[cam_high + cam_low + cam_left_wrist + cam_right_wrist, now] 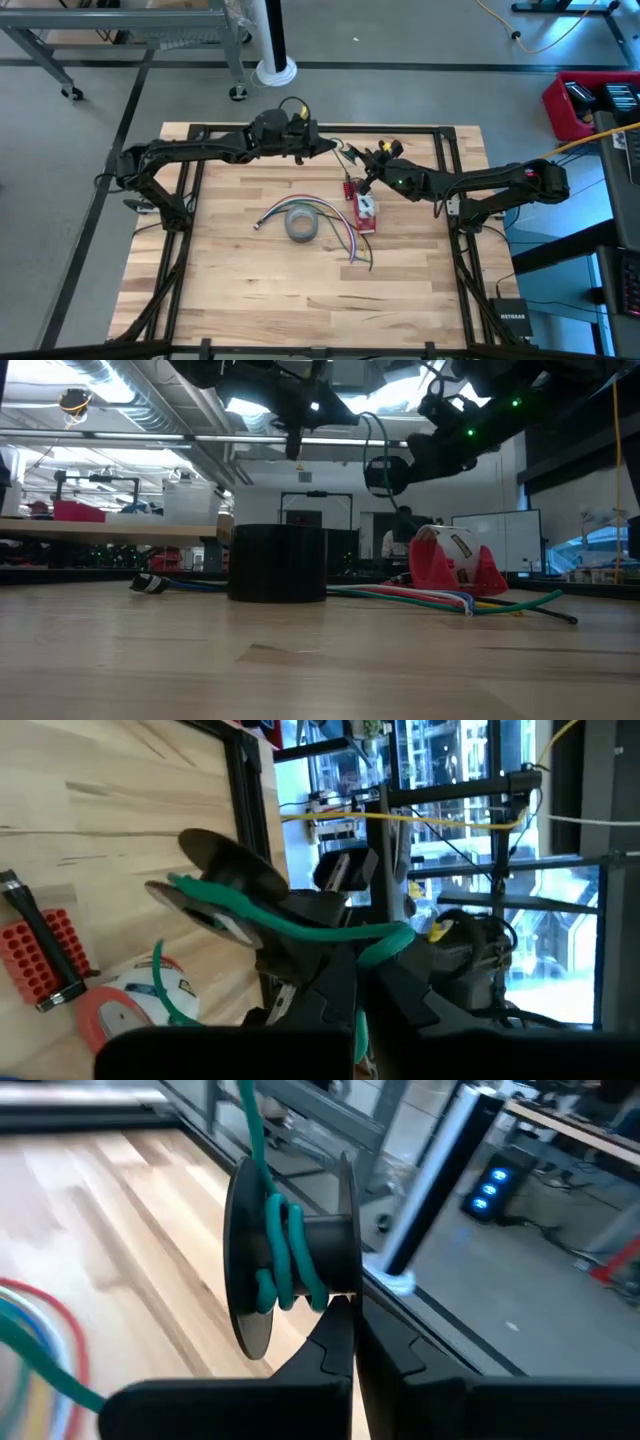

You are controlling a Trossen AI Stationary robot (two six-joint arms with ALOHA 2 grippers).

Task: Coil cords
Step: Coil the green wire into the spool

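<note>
A green cord (283, 1250) is wound on a small black spool (300, 1245). My right gripper (343, 1312) is shut on the spool and holds it in the air over the table's far middle (352, 156). From the spool the cord (300, 925) runs in a slack arc to my left gripper (350, 1015), which is shut on it just left of the spool (333, 150). In the low view the spool (384, 475) hangs high above the table with the cord (372, 428) looping over it. My left gripper pinches the green cord (360, 1020) between its two fingers, a short way from the spool. The cord bends over the fingertips and runs slack to the spool, clear of the table. My right gripper holds the spool at its rim beside the core (340, 1285), fingers roughly level, coming from the table's right. The spool is lifted clear, its axis about level.
On the table's middle lie a grey roll of tape (301, 224), a loose fan of coloured cords (345, 238) and a red holder with a white roll (365, 210). A black frame (447, 180) edges the table. Bare wood lies toward the near edge.
</note>
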